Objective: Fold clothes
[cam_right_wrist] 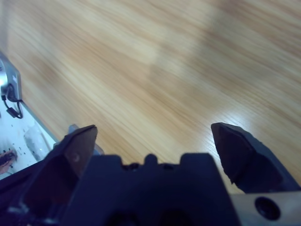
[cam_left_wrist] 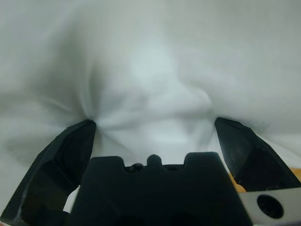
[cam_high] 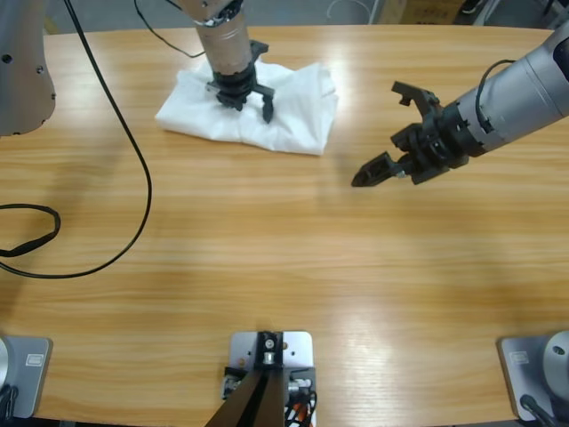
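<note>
Sitting bunched up toward the far side of the bench (cam_high: 267, 267), a bit left of the middle, is the white T-shirt (cam_high: 293, 111), folded into a lumpy bundle rather than laid flat. The left tool (cam_high: 252, 104) comes down from the top edge and is planted right on the middle of that bundle, jaws spread apart and pressing into the cloth; in the left wrist view the fabric (cam_left_wrist: 155, 80) fills pretty much everything, puckered into creases between the two black jaws, with nothing actually pinched. The right tool (cam_high: 391, 133) comes in from the right edge and hangs over bare wood, near the shirt's right end but not touching it, jaws wide apart with nothing between them. Its wrist view mostly shows wood grain (cam_right_wrist: 155, 70). A black cable (cam_high: 133, 151) loops across the left part of the bench, well apart from the shirt.
</note>
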Motion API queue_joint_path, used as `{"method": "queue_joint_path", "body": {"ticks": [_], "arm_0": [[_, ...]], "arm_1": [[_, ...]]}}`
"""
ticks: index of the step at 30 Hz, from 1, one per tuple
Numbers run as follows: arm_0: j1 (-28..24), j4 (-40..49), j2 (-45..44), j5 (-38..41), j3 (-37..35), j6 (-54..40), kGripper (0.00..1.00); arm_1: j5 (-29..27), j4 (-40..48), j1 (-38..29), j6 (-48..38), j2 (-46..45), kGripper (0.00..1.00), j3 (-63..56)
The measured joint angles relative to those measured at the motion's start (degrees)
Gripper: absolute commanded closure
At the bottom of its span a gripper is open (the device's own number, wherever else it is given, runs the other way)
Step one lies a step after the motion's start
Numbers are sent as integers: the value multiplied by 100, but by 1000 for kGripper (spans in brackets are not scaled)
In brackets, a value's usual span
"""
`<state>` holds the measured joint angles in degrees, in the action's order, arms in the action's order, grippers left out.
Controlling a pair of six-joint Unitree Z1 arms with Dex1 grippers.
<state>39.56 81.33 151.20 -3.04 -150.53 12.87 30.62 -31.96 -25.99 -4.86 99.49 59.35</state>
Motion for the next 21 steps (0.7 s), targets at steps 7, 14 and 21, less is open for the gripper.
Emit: {"method": "queue_joint_path", "body": {"ticks": [7, 14, 21], "arm_0": [[-252, 389, 86, -57, -82, 163, 9], [-822, 479, 71, -209, -90, 278, 9], [-1278, 484, 20, -185, 16, 278, 9]], "arm_1": [[69, -4, 16, 0, 0, 0, 276], [80, -15, 16, 0, 0, 0, 347], [80, -73, 16, 0, -8, 0, 365]]}}
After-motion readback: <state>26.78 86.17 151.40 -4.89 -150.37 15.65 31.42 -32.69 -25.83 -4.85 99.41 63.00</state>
